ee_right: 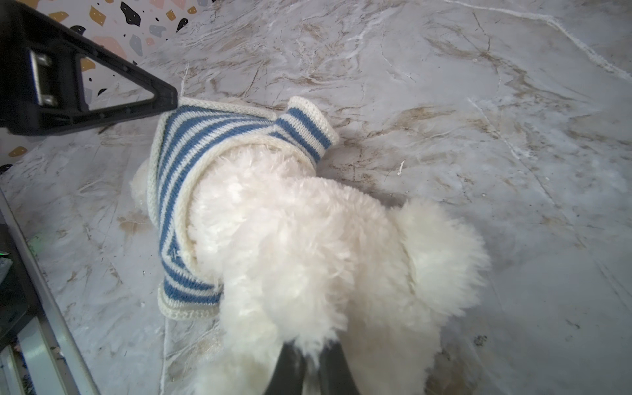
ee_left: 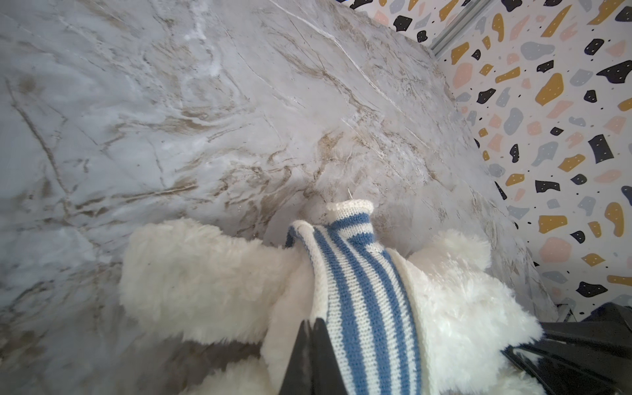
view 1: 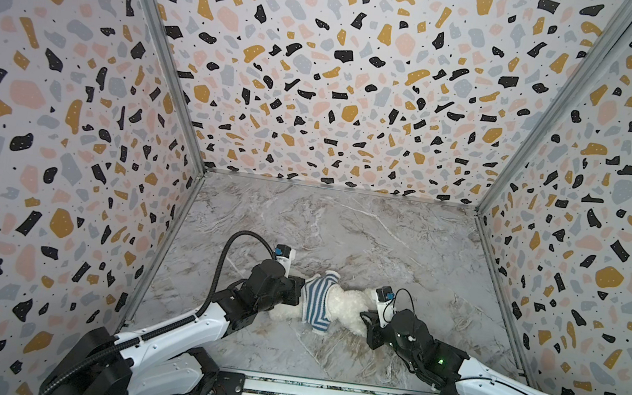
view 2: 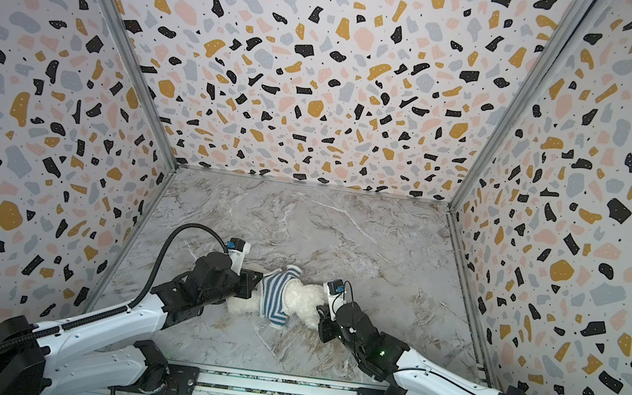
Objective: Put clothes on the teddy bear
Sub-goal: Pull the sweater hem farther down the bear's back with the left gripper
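— Currently pictured?
— Teddy bear (view 1: 345, 305) lying on marbled surface (view 1: 343, 227), striped shirt (view 1: 316, 301) around upper body.
— Grips?
— Left end effector (ee_left: 313, 325) clamped on striped shirt; right end effector (ee_right: 309, 349) clamped on fur.

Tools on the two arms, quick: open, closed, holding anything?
Left tool: closed, pinching the edge of the blue-and-white striped knitted shirt.
Right tool: closed on the fur of the fluffy cream-white plush teddy bear.
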Robot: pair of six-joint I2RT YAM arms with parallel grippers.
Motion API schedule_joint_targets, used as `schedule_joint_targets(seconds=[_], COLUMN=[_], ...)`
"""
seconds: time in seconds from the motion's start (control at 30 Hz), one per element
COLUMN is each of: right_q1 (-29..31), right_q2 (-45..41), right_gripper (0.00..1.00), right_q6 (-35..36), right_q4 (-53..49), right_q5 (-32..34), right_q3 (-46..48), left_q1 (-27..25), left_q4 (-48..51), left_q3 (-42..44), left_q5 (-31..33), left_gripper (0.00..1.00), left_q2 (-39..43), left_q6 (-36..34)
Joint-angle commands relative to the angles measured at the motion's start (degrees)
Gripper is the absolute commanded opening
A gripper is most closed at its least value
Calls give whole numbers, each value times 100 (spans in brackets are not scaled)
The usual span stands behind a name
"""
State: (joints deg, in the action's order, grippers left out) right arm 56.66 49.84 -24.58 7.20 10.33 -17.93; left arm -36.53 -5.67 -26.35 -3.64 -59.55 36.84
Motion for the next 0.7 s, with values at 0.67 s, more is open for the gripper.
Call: schedule_joint_targets(seconds=[0.67], right_q1=[20], right_q2=[-132], right_gripper=[0], right_q6=[64], right_q4=[175], right_q5=[142], right_q3=[74], left_q1=[366], left_q4=[-127], left_q3=[368], left_q5=[-279], left_gripper=[0], left_q2=[270], left_q6=[-24])
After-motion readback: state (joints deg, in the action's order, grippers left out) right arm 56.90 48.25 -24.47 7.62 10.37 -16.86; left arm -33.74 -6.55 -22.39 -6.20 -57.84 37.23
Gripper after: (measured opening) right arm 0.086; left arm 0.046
